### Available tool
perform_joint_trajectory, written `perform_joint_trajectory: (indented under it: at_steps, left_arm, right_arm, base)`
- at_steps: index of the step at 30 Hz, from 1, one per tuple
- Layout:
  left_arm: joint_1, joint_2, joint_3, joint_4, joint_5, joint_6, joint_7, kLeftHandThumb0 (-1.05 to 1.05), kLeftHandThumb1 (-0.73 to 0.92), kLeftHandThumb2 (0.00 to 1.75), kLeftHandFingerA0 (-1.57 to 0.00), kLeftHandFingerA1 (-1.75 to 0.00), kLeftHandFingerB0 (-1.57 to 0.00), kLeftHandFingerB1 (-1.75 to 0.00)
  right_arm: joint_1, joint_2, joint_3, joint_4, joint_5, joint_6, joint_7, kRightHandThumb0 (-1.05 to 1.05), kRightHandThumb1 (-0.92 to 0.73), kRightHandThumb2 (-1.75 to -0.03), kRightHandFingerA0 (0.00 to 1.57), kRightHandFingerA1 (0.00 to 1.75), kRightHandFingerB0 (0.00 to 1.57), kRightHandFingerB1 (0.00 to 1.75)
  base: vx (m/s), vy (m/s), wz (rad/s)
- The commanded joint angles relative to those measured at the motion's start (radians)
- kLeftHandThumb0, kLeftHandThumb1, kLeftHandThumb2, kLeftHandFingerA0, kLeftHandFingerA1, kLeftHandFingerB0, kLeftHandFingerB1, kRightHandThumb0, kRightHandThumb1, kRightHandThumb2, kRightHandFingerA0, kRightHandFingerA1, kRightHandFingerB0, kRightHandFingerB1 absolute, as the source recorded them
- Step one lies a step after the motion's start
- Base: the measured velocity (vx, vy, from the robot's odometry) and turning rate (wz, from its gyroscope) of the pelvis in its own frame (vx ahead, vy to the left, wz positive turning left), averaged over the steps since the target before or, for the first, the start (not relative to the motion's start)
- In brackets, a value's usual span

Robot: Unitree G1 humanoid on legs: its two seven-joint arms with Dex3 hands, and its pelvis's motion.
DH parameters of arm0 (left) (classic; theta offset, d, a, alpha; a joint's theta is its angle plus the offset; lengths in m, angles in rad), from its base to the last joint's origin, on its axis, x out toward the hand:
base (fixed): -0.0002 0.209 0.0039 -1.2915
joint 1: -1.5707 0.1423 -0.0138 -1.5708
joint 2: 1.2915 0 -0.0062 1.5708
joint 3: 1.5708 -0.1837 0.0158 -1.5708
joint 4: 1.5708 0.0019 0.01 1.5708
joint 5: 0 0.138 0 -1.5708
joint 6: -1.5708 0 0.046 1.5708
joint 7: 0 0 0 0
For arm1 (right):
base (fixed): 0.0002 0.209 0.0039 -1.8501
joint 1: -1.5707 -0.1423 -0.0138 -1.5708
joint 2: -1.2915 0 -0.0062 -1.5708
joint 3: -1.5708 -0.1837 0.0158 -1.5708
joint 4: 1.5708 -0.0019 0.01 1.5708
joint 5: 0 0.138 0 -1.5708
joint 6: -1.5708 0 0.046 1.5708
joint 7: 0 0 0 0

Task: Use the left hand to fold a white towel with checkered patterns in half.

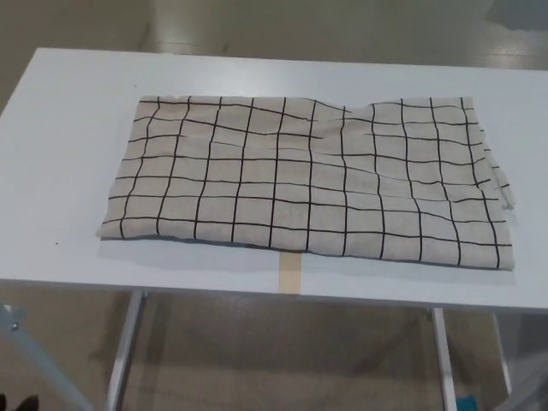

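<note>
**Towel laid out, one hand just in sight**

Only our left hand shows, just its fingers at the bottom-left corner, and it is open; we cannot tell the right hand's pose or state. The off-white cloth towel with black grid lines (308,184) lies spread across the white table (60,171). We judge it already lies folded in layers; next, our left hand must reach its left edge.
</note>
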Motion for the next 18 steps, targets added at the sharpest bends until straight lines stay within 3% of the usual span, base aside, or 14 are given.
perform_joint_trajectory:
  at_steps: [1, 6, 7, 8, 9, 13, 18]
  left_arm:
    - [0.006, -0.002, 0.021, 0.013, -0.062, -0.069, -0.012, -0.09, 0.61, 0.58, -0.27, -0.36, -0.3, -0.35]
    - [0.009, -0.002, 0.015, 0.0, -0.071, -0.07, -0.018, -0.1, 0.61, 0.58, -0.28, -0.36, -0.3, -0.35]
    - [0.025, -0.012, 0.0, -0.033, -0.056, -0.085, -0.005, -0.13, 0.6, 0.58, -0.2, -0.34, -0.22, -0.32]
    - [0.038, -0.018, -0.01, -0.056, -0.043, -0.105, 0.007, -0.09, 0.59, 0.99, -0.03, -0.48, -0.01, -0.46]
    - [0.054, -0.024, -0.02, -0.073, -0.024, -0.14, 0.029, -0.17, 0.52, 0.6, -0.07, -0.26, -0.06, -0.23]
    - [0.099, -0.041, -0.048, -0.13, 0.029, -0.267, 0.088, -0.22, 0.42, 0.64, 0.0, -0.18, 0.0, -0.11]
    - [0.231, -0.06, -0.101, -0.289, 0.06, -0.446, 0.034, -0.21, 0.41, 0.56, 0.0, -0.11, 0.0, -0.1]
  right_arm:
    - [0.009, 0.02, -0.025, -0.01, 0.062, -0.07, 0.01, -0.5, -0.64, -0.59, 0.38, 0.55, 0.35, 0.47]
    - [0.017, 0.015, -0.019, -0.011, 0.059, -0.078, 0.014, -0.5, -0.64, -0.59, 0.38, 0.55, 0.35, 0.46]
    - [0.028, 0.022, -0.015, -0.035, 0.068, -0.073, 0.025, -0.5, -0.64, -0.59, 0.38, 0.54, 0.36, 0.46]
    - [0.036, 0.028, -0.01, -0.052, 0.073, -0.07, 0.032, -0.5, -0.64, -0.59, 0.38, 0.54, 0.36, 0.45]
    - [0.048, 0.038, -0.003, -0.076, 0.078, -0.066, 0.039, -0.5, -0.64, -0.59, 0.37, 0.54, 0.37, 0.45]
    - [0.111, 0.077, 0.04, -0.198, 0.073, -0.032, 0.051, -0.5, -0.64, -0.59, 0.37, 0.53, 0.38, 0.45]
    - [0.179, 0.076, 0.109, -0.268, 0.01, -0.03, 0.065, -0.5, -0.64, -0.59, 0.37, 0.49, 0.37, 0.43]
  base:
    - [0.0, 0.0, 0.0]
    - [0.0, 0.0, 0.0]
    - [0.0, 0.0, 0.0]
    - [0.0, 0.0, 0.0]
    - [0.0, 0.0, 0.0]
    - [0.0, 0.0, 0.0]
    - [0.0, 0.0, 0.0]
